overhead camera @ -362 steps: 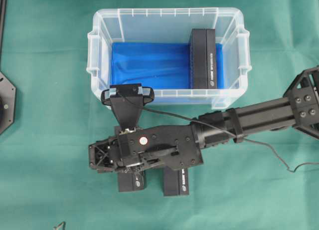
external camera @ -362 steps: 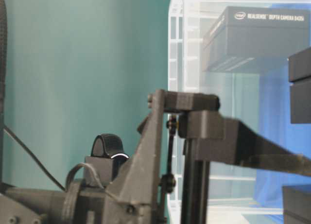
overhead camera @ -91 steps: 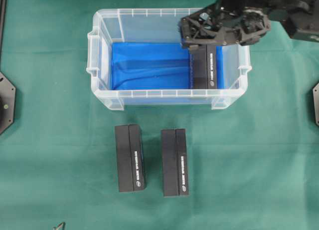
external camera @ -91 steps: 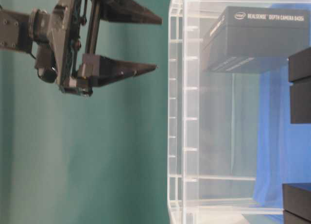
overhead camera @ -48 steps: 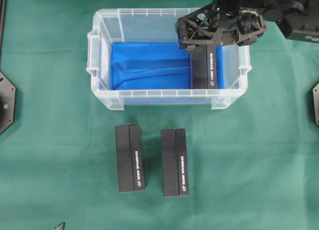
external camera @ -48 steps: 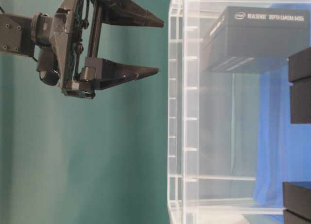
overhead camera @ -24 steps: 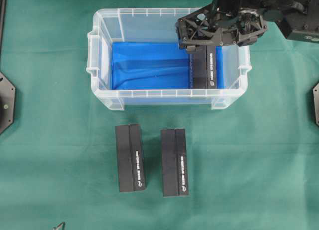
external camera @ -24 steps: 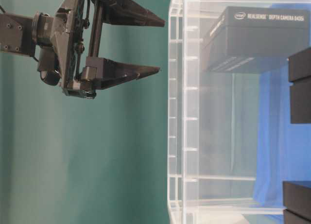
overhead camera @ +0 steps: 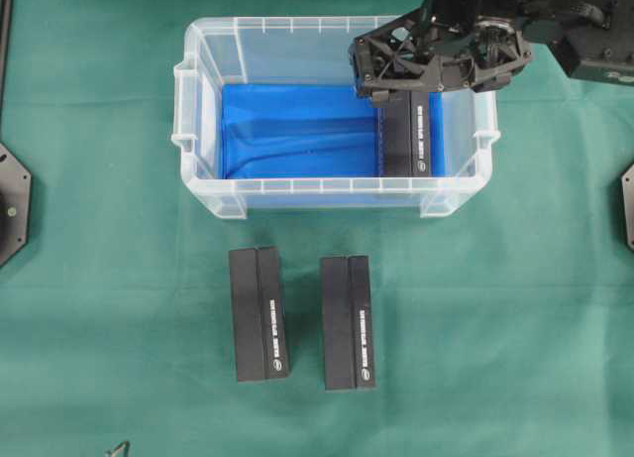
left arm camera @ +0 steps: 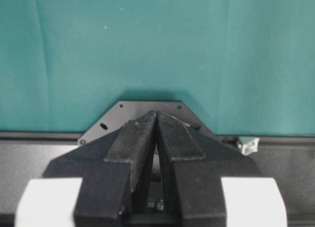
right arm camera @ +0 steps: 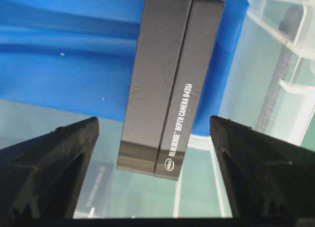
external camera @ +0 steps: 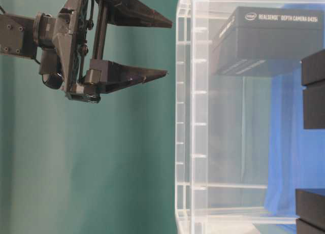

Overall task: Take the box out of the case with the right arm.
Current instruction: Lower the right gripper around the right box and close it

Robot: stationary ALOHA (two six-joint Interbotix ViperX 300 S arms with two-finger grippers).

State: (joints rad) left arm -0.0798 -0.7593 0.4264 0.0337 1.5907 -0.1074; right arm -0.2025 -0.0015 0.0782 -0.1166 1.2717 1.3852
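Clear plastic walls of the case hold one black box at its right end, on the blue lining. Directly above hangs the right end effector, jaws apart and straddling the box's long axis, nothing gripped yet.

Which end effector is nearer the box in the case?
Right. The right end effector hangs open above the box; the left end effector is shut, away from it.

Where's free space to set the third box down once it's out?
Bare cloth right of the two boxes on the table, and left of them. Crowded: case's right end, where the box sits under the open right gripper.
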